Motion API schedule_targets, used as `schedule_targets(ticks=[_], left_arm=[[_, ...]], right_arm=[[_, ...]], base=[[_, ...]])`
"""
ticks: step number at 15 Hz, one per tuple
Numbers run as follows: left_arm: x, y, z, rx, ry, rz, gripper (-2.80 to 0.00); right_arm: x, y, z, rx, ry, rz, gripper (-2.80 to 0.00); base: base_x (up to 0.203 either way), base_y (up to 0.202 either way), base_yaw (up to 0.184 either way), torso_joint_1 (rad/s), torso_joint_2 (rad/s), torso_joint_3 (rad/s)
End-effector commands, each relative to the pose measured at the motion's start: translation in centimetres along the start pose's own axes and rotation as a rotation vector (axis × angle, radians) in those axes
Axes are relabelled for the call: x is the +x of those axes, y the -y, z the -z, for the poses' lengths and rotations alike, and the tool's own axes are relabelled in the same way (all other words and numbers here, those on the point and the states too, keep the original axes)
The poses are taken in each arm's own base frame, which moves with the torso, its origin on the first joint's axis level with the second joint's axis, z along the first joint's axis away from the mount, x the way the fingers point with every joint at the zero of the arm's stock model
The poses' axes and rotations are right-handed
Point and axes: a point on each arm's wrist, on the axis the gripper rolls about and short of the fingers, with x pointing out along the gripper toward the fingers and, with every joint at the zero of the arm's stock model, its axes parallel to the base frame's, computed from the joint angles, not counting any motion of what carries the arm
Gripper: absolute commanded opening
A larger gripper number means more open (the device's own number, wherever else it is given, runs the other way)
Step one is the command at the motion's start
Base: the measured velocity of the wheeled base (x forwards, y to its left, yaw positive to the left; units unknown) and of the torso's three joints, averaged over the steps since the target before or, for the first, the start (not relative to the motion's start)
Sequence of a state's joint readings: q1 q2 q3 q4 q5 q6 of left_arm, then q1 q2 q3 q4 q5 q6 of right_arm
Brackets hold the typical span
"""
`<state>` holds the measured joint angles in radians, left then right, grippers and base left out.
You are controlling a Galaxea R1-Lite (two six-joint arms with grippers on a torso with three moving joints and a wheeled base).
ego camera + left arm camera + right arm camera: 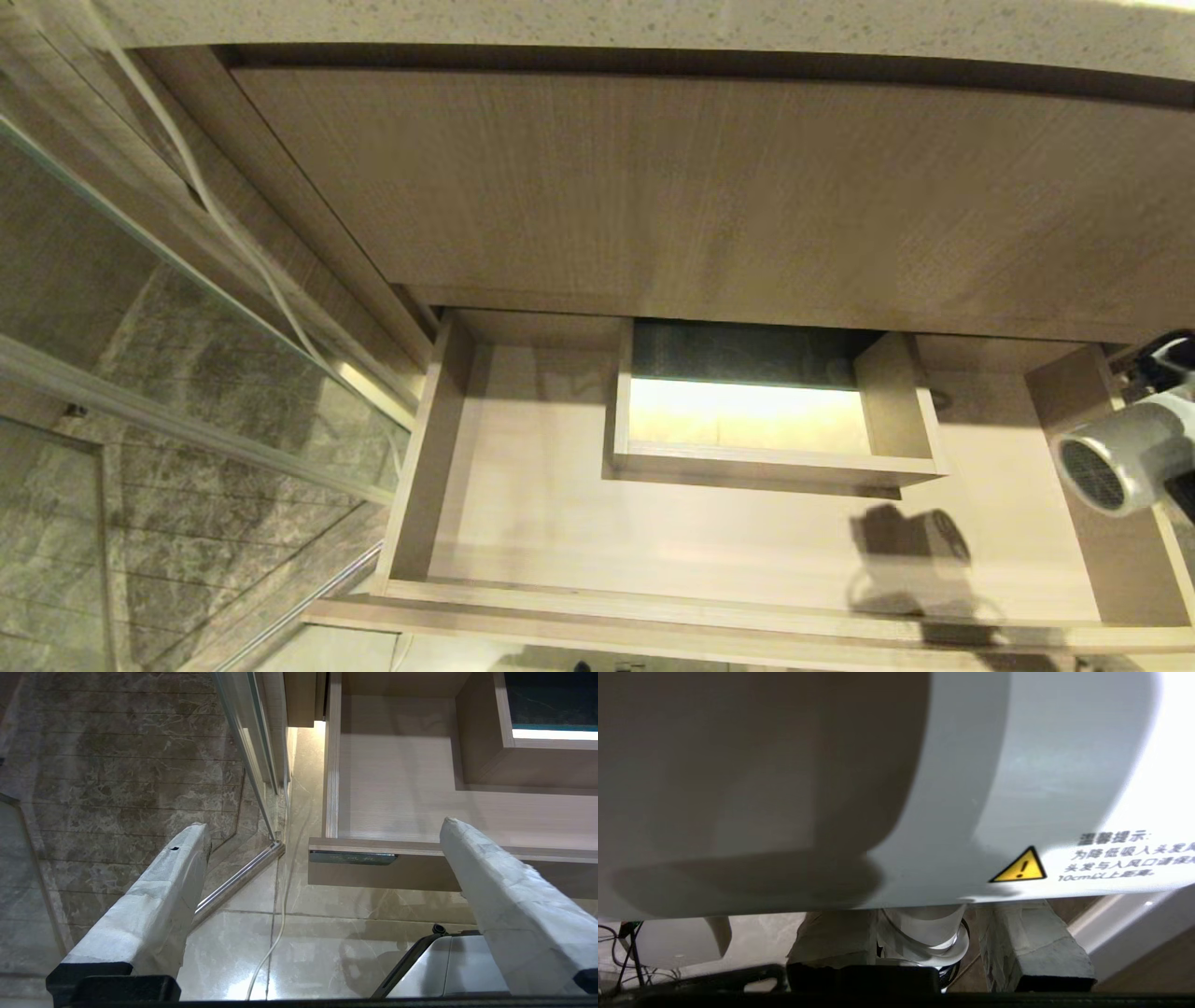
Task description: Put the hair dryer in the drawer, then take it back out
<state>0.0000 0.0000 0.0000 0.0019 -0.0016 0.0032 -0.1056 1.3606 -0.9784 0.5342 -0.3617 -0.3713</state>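
The drawer (411, 485) stands pulled open below me, with a pale bare floor and a boxed rectangular cut-out (775, 462) at its back. The white hair dryer (1120, 462) hangs at the head view's right edge, over the drawer's right end, its dark mesh grille facing me. Its shadow falls on the drawer floor. In the right wrist view the hair dryer's barrel (971, 788) fills most of the picture, and my right gripper (924, 924) is shut on the handle below it. My left gripper (323, 826) is parked open and empty above the floor, before the drawer's front (420, 877).
A tall wood-grain panel (700, 196) rises above the drawer under a speckled countertop (653, 23). A glass shower door (140, 327) and its metal rail stand to the left. A thin white cable (280, 914) runs down over the tiled floor. Part of my base (467, 966) shows.
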Motion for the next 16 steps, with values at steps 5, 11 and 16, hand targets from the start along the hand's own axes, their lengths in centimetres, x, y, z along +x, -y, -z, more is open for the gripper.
schedule_targets(ticks=[5, 11, 16], left_arm=[[0.0, 0.0, 0.0, 0.000, 0.000, 0.000, 0.00], [0.0, 0.0, 0.0, 0.000, 0.000, 0.000, 0.00], [0.0, 0.0, 0.0, 0.000, 0.000, 0.000, 0.00]], right_arm=[[9.4, 0.0, -2.5, 0.011, -0.182, -0.013, -2.80], [15.9, 0.8, -4.5, 0.043, -0.238, 0.002, -2.80], [21.0, 2.0, -6.2, 0.077, -0.266, 0.016, -2.80]], base=[[0.000, 0.000, 0.000, 0.000, 0.00, 0.000], [0.000, 0.000, 0.000, 0.000, 0.00, 0.000], [0.000, 0.000, 0.000, 0.000, 0.00, 0.000]])
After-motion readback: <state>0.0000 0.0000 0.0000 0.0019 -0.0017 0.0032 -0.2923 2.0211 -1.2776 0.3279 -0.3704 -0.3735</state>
